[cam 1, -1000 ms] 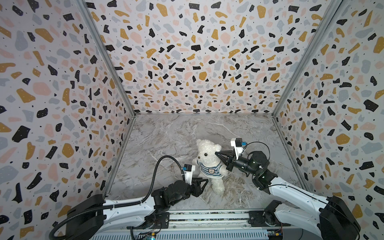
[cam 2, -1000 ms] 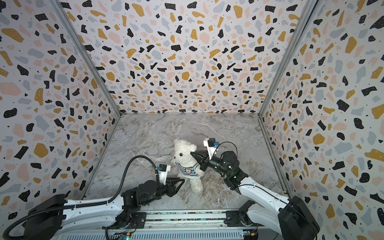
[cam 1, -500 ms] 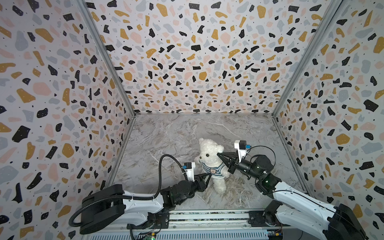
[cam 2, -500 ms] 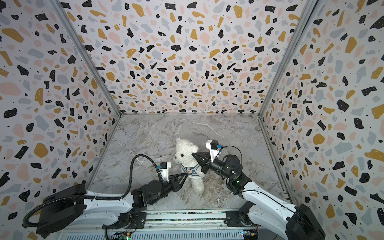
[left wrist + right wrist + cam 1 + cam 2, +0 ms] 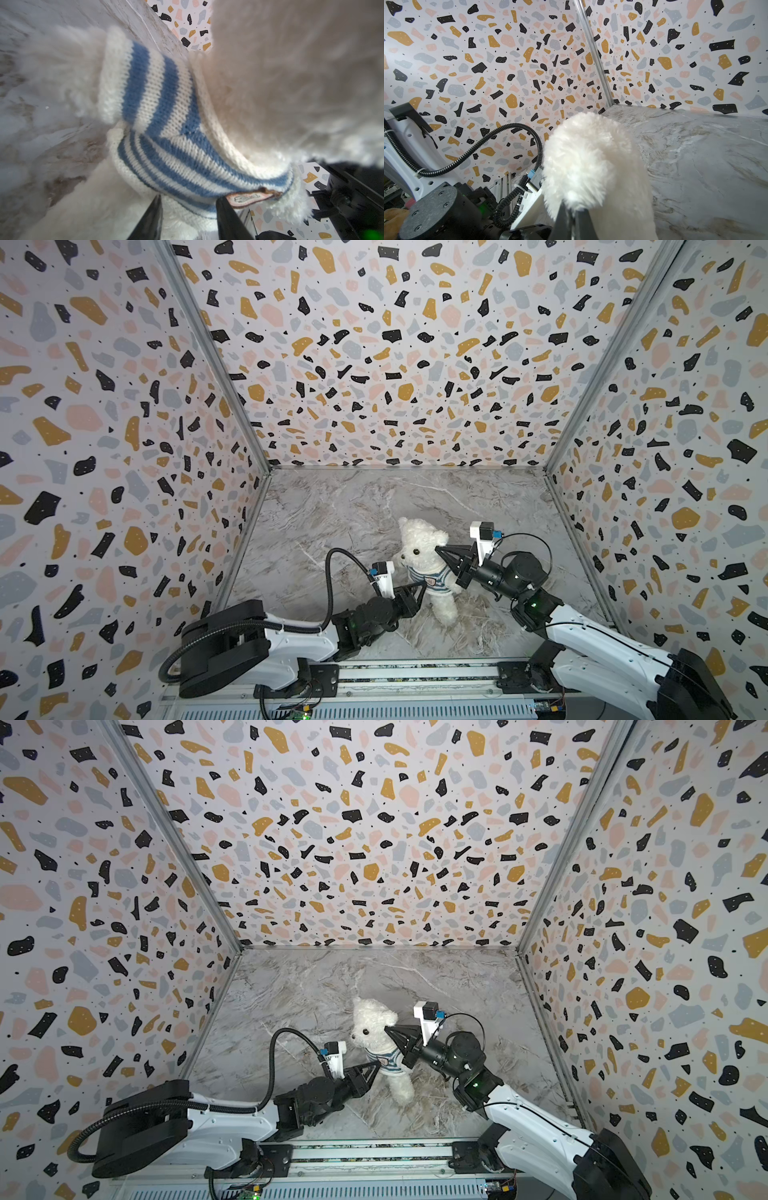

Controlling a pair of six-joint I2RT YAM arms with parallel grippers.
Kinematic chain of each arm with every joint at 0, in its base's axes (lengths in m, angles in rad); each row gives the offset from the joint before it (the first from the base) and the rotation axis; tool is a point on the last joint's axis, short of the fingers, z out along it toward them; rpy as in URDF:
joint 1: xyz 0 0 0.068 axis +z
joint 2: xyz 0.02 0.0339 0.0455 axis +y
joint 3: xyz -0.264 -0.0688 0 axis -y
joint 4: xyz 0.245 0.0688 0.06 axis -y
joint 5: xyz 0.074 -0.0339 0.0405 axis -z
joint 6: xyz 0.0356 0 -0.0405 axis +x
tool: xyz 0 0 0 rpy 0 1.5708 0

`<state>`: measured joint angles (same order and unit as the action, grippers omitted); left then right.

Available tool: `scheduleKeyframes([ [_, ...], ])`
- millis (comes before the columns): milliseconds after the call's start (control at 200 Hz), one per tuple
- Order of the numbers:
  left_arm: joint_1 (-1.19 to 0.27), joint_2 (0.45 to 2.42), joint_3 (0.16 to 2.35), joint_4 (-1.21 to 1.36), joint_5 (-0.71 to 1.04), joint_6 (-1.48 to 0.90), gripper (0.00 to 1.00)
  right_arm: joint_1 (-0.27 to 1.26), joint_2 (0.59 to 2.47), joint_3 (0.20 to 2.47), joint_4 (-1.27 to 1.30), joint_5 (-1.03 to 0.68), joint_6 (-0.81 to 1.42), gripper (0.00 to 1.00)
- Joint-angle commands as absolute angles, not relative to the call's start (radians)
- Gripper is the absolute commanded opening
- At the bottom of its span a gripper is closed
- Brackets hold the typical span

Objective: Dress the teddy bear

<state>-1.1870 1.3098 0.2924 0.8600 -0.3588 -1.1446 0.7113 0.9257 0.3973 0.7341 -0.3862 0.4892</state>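
Note:
The teddy bear (image 5: 419, 545) (image 5: 371, 1026) stands upright on the marble floor near the front middle, wearing a blue-and-white striped shirt (image 5: 432, 584) (image 5: 388, 1061) with a badge (image 5: 249, 196). My right gripper (image 5: 438, 549) (image 5: 389, 1030) is shut on fur at the side of the bear's head; its wrist view shows white fur (image 5: 587, 158) pinched at the right gripper (image 5: 571, 209). My left gripper (image 5: 420, 587) (image 5: 376, 1065) (image 5: 189, 198) is open at the shirt's lower hem beside the badge. Its fingers straddle the hem and the belly fur. The shirt (image 5: 166, 116) fills that view.
Terrazzo-patterned walls (image 5: 395, 364) close the floor on three sides. A metal rail (image 5: 415, 676) runs along the front edge under both arm bases. The left arm's black cable (image 5: 332, 572) loops up just left of the bear. Bare marble floor (image 5: 395, 497) lies behind the bear.
My left gripper has moved up and toward the bear, from beside its legs to the shirt hem. The right gripper keeps its hold and the bear has shifted slightly.

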Motion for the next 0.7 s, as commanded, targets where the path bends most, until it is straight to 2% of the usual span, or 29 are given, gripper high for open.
scheduleKeyframes([
  [0,-1.193,1.319,0.311,0.850,-0.384,-1.179,0.48,0.718,0.903,0.396,0.787,-0.373,0.500,0.00],
  [165,-1.196,1.328,0.318,0.819,-0.378,-1.194,0.49,0.719,0.896,0.388,0.789,-0.359,0.502,0.00],
  [365,-1.195,1.377,0.350,0.861,-0.361,-1.190,0.41,0.719,0.889,0.382,0.793,-0.346,0.507,0.00],
  [556,-1.195,1.415,0.362,0.895,-0.355,-1.189,0.24,0.720,0.877,0.376,0.783,-0.341,0.506,0.00],
  [696,-1.195,1.419,0.344,0.899,-0.361,-1.201,0.07,0.720,0.860,0.364,0.776,-0.336,0.506,0.00],
])
